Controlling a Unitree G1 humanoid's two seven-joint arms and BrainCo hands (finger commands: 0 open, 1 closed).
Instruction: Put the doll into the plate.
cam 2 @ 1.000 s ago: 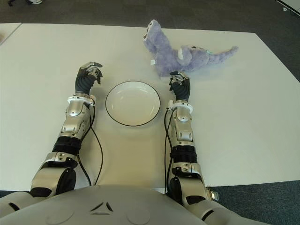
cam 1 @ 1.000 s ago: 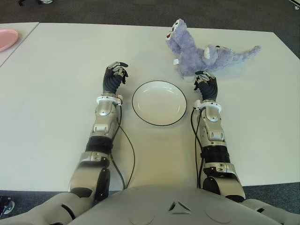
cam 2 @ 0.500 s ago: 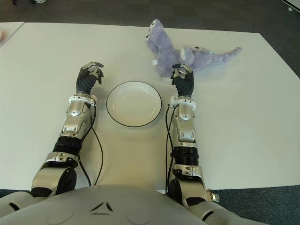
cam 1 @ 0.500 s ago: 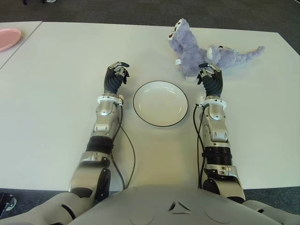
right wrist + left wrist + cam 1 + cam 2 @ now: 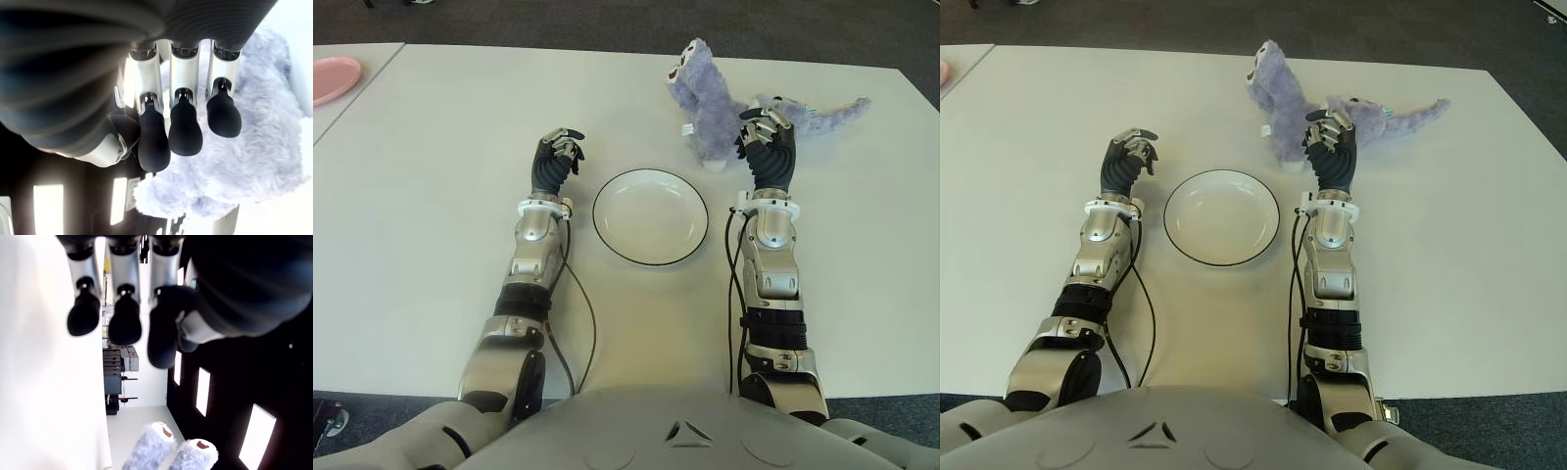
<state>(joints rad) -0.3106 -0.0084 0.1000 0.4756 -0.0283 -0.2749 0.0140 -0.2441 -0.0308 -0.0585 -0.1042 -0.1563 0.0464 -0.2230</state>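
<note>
a pink dish (image 5: 335, 78) sits on a neighbouring table (image 5: 342, 113) beside dark carpet (image 5: 558, 22).

On my left wrist cam I've got the left hand (image 5: 146, 308) close up: three dark fingertips (image 5: 124, 325) hang side by side w/ the thumb just beside them, loosely curled, nothing held betw. them. Pale table surface (image 5: 44, 396) runs along one side of the fingers. Well beyond the tips, the purple doll (image 5: 168, 455) shows, apart from the hand. Bright panels on a dark background (image 5: 234, 396) past the thumb side.
</note>
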